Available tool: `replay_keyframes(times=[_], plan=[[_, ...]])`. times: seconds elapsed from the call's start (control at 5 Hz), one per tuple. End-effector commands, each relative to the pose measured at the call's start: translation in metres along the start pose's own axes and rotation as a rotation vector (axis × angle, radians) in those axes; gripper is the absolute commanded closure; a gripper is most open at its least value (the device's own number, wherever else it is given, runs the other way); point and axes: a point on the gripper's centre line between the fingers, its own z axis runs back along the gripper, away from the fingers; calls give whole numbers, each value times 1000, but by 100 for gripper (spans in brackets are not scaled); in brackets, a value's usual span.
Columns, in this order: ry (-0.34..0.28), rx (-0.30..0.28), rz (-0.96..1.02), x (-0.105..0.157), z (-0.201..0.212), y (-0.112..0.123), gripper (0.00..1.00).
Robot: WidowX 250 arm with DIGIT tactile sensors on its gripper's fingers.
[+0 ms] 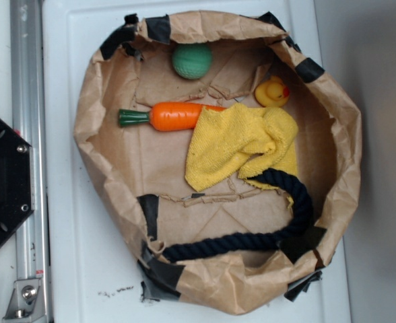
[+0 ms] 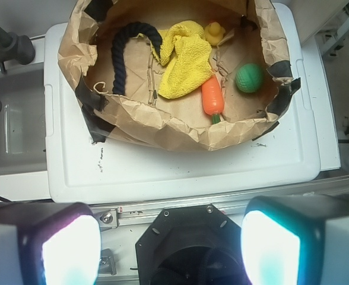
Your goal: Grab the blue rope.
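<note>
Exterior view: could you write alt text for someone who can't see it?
A dark blue rope curves inside a crumpled brown paper nest, one end under a yellow cloth. Also inside: orange toy carrot, green ball, rubber duck.

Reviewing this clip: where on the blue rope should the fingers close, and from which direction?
Probably the straight run of the blue rope lying flat near the paper wall, taken from straight above with the fingers across its width. That stretch is fully exposed; the other end curves up under the yellow cloth. The gripper looks open, well back from the bag.
</note>
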Motion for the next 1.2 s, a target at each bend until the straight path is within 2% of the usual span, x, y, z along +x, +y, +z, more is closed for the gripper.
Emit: replay_keyframes(times=[0.0, 0.2, 0.4, 0.6, 0.8, 1.0], plan=[[0, 0, 0, 0, 0, 0, 0], [-26, 1, 55, 47, -31, 10, 0], [-38, 41, 103, 89, -58, 16, 0], [-13, 30, 135, 121, -112, 12, 0], [19, 51, 119, 131, -149, 7, 0], [50, 53, 50, 139, -186, -27, 0]])
